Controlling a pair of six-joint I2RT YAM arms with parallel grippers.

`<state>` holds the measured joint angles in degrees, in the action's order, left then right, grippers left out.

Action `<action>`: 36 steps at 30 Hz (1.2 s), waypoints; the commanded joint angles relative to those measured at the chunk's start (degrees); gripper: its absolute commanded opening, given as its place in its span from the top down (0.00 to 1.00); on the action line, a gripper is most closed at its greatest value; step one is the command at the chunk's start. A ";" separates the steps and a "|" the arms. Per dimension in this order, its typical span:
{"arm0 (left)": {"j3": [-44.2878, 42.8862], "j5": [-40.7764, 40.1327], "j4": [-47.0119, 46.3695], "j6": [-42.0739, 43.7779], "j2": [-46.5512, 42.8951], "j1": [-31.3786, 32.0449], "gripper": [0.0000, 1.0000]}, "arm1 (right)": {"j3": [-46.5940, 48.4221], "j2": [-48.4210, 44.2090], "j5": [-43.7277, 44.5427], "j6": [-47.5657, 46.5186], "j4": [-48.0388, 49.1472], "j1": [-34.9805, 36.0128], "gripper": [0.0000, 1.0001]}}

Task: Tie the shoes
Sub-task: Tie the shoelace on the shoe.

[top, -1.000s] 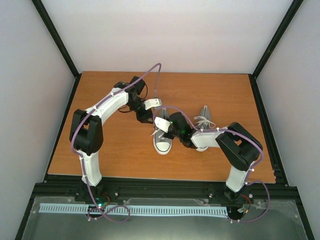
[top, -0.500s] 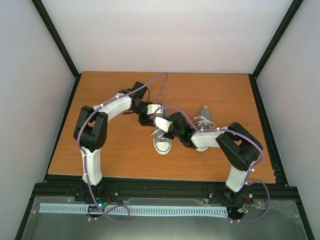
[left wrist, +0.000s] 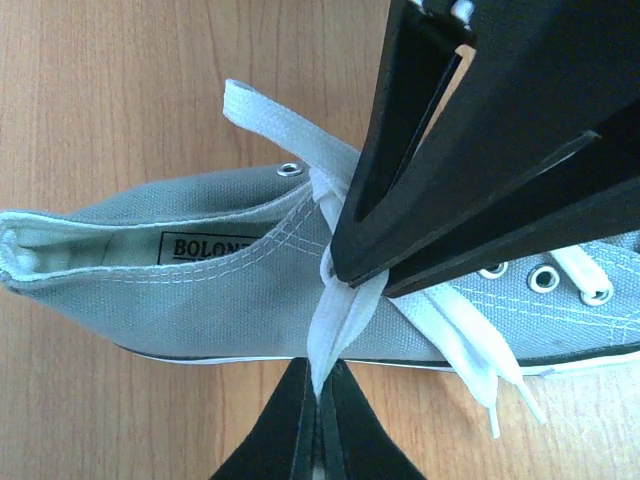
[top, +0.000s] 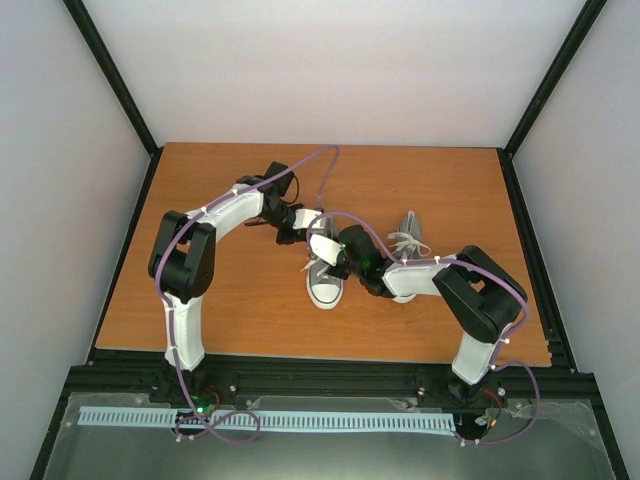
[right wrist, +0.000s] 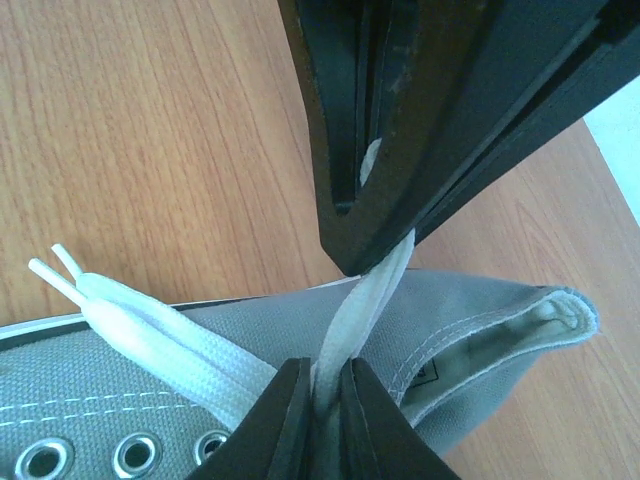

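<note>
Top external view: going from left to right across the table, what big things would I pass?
Left arm's black elbow → first grey shoe → second grey shoe → right arm's black elbow.

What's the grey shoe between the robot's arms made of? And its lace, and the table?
Shoe: grey canvas, probably; matte woven cloth with stitched seams. Lace: flat white woven fabric, maybe cotton. Table: wood or wood-look laminate; grain lines show, smooth finish.
</note>
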<state>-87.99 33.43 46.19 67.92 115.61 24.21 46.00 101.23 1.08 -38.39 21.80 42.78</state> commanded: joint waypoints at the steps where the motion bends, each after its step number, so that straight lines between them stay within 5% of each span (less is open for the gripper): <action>1: -2.61 2.52 4.22 0.64 -1.23 0.01 0.99 | -0.35 -1.68 3.60 1.56 -3.86 -0.33 0.91; 7: -3.39 4.05 5.73 0.47 -1.54 -0.61 0.99 | -0.59 -1.95 9.53 -2.45 -8.91 -0.33 0.90; 29: -5.56 3.88 3.75 -4.43 -0.33 -0.60 0.99 | -2.46 -2.96 8.86 -4.13 -9.57 -0.77 0.86; 36: -6.14 4.58 1.91 -8.16 1.93 -0.24 0.99 | -1.04 -13.60 -5.74 2.66 -10.95 -0.77 0.62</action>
<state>-91.50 36.53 49.98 62.33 115.81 23.88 45.25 94.87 5.02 -39.94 13.17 42.15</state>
